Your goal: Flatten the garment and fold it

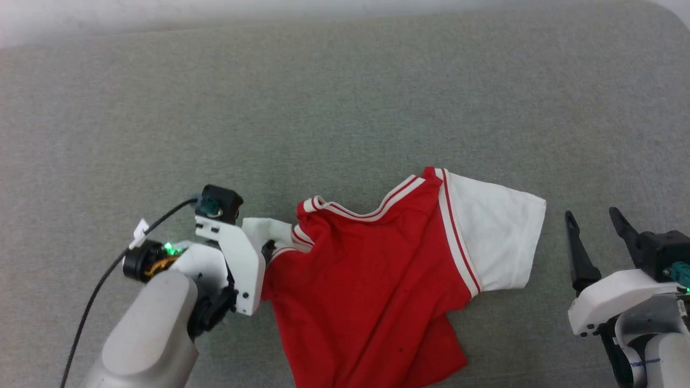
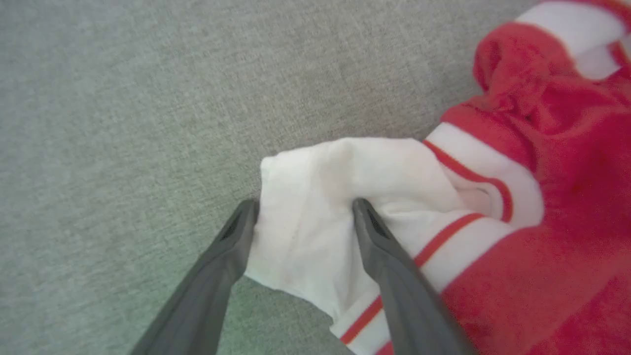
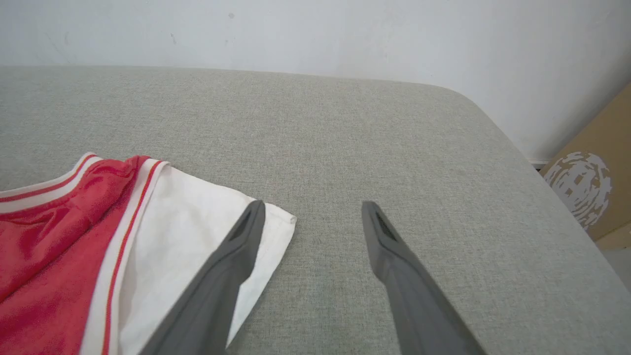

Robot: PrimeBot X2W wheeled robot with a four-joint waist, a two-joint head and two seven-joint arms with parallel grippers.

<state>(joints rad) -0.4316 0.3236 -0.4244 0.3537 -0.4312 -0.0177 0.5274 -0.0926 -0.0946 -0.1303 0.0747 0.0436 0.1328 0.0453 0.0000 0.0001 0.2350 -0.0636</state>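
While the garment (image 1: 366, 280) runs off-frame below, its bunched sleeve (image 2: 345, 162) sits between the left gripper's (image 2: 305, 204) parted fingers; the right gripper (image 3: 313, 207) gapes empty.

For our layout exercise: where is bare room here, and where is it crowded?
Free: grey surface beyond the garment; the strip between its white sleeve and the right pincer. Crowded: the left pincer astride the bunched sleeve.

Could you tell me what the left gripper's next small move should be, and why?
Probably close the left gripper on the bunched sleeve of the garment and draw it outward: the open fingers straddle it, while the other sleeve lies flat.
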